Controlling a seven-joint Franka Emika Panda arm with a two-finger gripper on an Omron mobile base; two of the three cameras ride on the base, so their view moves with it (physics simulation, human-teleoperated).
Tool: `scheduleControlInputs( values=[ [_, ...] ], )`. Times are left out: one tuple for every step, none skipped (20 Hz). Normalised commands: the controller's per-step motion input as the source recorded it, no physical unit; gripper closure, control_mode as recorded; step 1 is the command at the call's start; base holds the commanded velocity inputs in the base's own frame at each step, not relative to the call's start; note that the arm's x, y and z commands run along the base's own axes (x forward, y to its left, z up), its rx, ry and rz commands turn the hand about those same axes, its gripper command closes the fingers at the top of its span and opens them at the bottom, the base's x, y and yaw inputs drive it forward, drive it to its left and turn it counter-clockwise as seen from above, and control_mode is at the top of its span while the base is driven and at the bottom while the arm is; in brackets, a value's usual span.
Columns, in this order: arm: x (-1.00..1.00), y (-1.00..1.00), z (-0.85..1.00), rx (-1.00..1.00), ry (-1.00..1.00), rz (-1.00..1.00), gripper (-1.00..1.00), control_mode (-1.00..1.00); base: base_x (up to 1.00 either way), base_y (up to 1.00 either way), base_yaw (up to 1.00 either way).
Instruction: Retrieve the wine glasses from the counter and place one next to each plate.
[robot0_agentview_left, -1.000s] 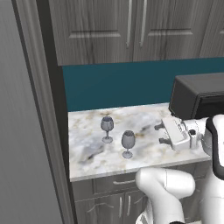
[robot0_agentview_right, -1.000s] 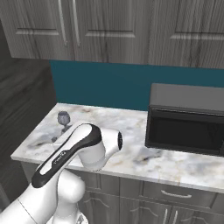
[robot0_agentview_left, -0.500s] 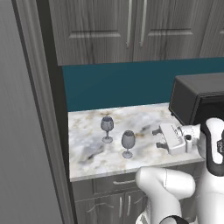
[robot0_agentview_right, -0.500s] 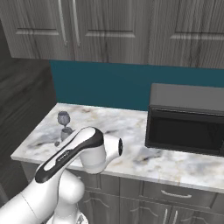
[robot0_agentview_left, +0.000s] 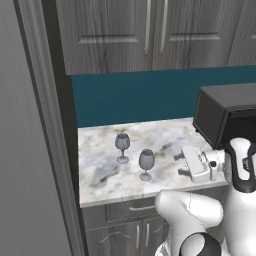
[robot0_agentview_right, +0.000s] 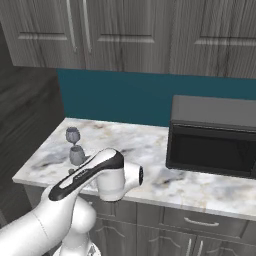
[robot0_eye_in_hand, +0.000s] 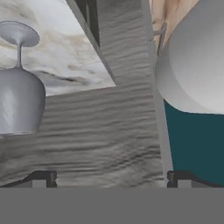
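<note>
Standing upright on the counter (robot0_agentview_left: 110, 172), two wine glasses (robot0_agentview_left: 146, 164), stems vertical, tool (robot0_agentview_left: 189, 164) open

We see dark grey wood wall cabinets (robot0_agentview_left: 150, 35) above a teal backsplash (robot0_agentview_right: 120, 97) — a black microwave (robot0_agentview_right: 212, 137) below, drawers (robot0_agentview_right: 200, 220) beneath, a tall grey panel (robot0_agentview_left: 30, 150) at left.

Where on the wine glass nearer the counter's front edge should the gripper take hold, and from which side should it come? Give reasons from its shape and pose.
Probably at the rounded bowl of the nearer wine glass, coming level from the right, where the open gripper already faces it. It stands upright on the counter; its thin stem offers little hold, and the other glass stands behind-left, clear of that path.
</note>
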Motion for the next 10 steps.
scheduleControlInputs(
  values=[
    [0.2,-0.29,-0.25,0.0,0.03,0.09,-1.0,-1.0,0.0,0.0,0.0],
    [0.21,-0.26,-0.23,0.0,0.05,0.09,-1.0,-1.0,0.0,0.0,0.0],
    [0.2,-0.17,-0.26,0.0,0.05,0.09,-1.0,-1.0,0.0,0.0,0.0],
    [0.17,-0.16,-0.27,0.0,0.06,0.1,-1.0,-1.0,0.0,0.0,0.0],
    [0.16,-0.06,-0.3,0.0,0.05,0.1,-1.0,-1.0,0.0,0.0,0.0],
    [0.09,-0.06,-0.28,0.0,0.04,0.11,-1.0,-1.0,0.0,0.0,0.0],
    [0.0,0.0,-0.27,0.0,0.03,0.11,-1.0,-1.0,0.0,0.0,0.0],
    [0.0,0.0,-0.27,0.0,0.01,0.1,-1.0,-1.0,0.0,0.0,0.0],
    [0.03,0.0,-0.34,0.0,0.03,0.09,-1.0,-1.0,0.0,0.0,0.0],
    [0.13,0.0,-0.36,0.0,0.04,0.08,-1.0,-1.0,0.0,0.0,0.0]
  ],
)
